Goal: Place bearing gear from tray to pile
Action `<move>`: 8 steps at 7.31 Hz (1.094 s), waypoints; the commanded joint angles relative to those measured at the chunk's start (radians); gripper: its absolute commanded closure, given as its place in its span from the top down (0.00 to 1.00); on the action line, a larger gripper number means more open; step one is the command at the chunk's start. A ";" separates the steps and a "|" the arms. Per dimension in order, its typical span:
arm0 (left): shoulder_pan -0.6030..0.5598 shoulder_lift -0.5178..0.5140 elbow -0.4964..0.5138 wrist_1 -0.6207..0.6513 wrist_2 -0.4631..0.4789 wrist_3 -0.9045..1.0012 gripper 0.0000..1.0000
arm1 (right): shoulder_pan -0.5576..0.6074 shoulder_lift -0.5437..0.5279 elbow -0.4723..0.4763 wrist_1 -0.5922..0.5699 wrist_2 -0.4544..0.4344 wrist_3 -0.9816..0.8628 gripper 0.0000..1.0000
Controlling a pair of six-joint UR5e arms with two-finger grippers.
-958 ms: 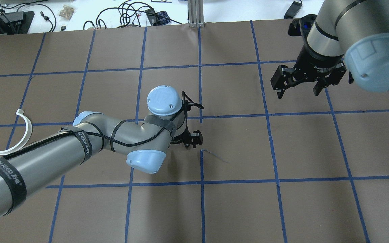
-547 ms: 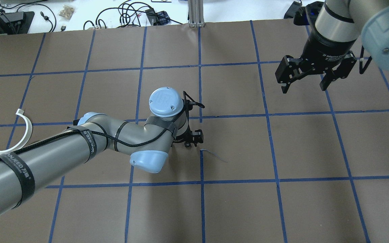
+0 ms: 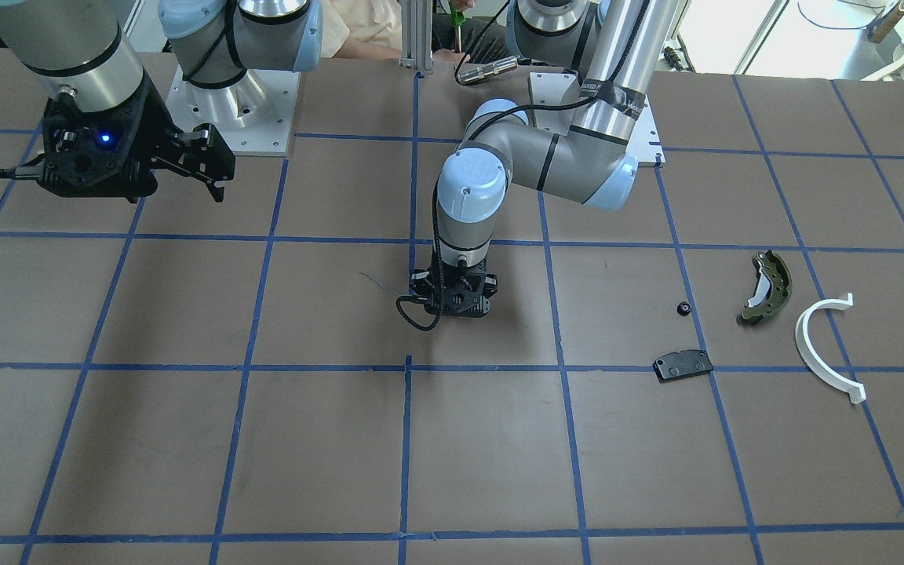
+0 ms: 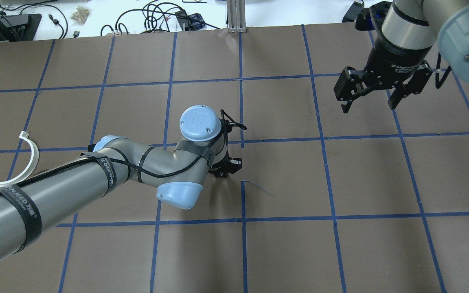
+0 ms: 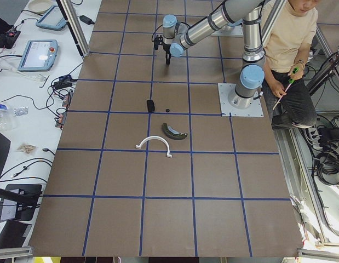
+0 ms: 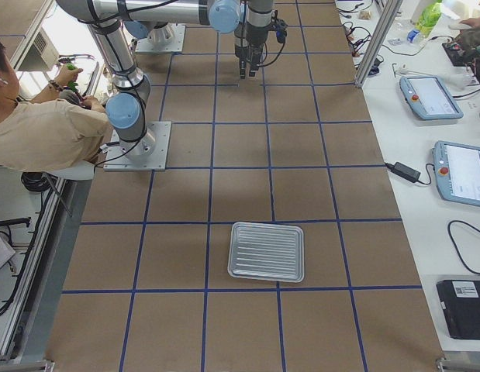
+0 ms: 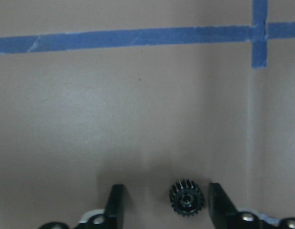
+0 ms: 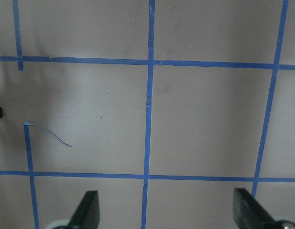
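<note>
Front view, left gripper down low over the counter, pile away at 3 o'clock, overhead, right gripper up at 1 o'clock, fingers spread wide, left wrist, bearing gear between parted fingers, near the 3 o'clock one.

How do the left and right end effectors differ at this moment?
The left end effector is down at the table, straddling a small black gear; the right end effector hangs high, holding nothing. The left is near the table's middle, the right out on the robot's right. Both are open.
</note>
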 commanded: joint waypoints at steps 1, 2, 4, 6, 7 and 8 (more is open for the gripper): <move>0.008 0.026 0.016 0.000 -0.004 0.026 0.04 | 0.000 -0.001 0.000 0.004 -0.007 -0.002 1.00; 0.016 0.034 0.053 -0.024 0.001 0.064 0.04 | -0.001 -0.001 0.000 -0.013 -0.006 -0.004 1.00; 0.089 0.069 0.087 -0.084 -0.007 0.092 0.05 | -0.001 -0.001 0.000 -0.012 -0.006 0.011 1.00; 0.185 0.109 0.073 -0.156 -0.004 0.184 0.05 | 0.000 -0.006 0.000 -0.003 -0.007 0.014 1.00; 0.248 0.135 0.055 -0.209 -0.001 0.193 0.05 | 0.003 -0.009 0.000 0.002 -0.003 0.013 1.00; 0.317 0.166 0.014 -0.219 0.007 0.243 0.05 | 0.006 -0.010 0.000 0.002 0.000 0.014 1.00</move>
